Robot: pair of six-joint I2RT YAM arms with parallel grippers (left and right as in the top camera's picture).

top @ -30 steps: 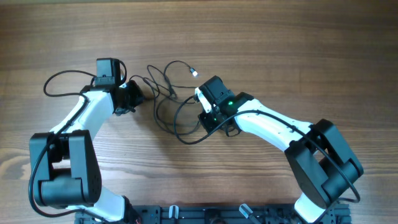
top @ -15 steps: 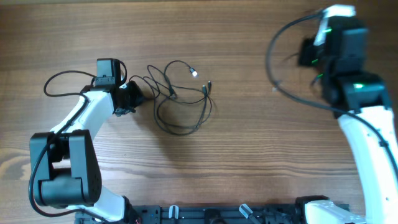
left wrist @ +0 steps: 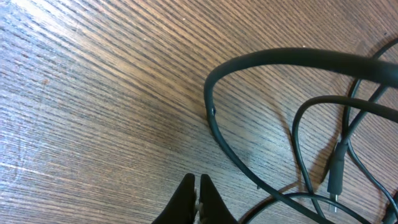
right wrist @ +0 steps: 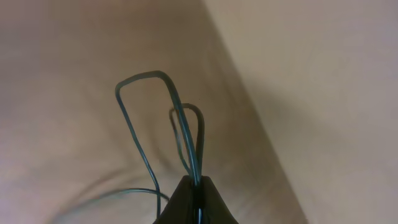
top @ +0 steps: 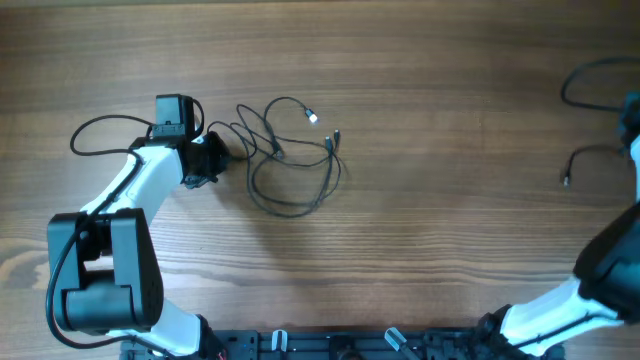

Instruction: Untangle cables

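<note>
Several thin black cables [top: 276,152] lie in a loose tangle of loops on the wooden table, with small plug ends at the upper right. My left gripper [top: 212,157] sits at the tangle's left edge. In the left wrist view its fingers [left wrist: 198,188] are pressed together just above the wood, and cable loops [left wrist: 292,54] lie ahead and to the right of them. My right gripper [right wrist: 196,180] is shut on one thin cable [right wrist: 138,143], which loops up out of the jaws. In the overhead view that cable [top: 598,150] hangs at the far right edge, plug end down; the gripper itself is cut off there.
A thicker black arm cable [top: 100,122] loops at the left beside the left arm. Another arm cable [top: 572,80] curves at the top right. The right arm's base [top: 560,310] fills the lower right corner. A black rail [top: 330,345] runs along the front edge.
My right arm has swung from the middle of the tangle to the far right edge, carrying one cable away from the bunch. The left arm has not moved.
</note>
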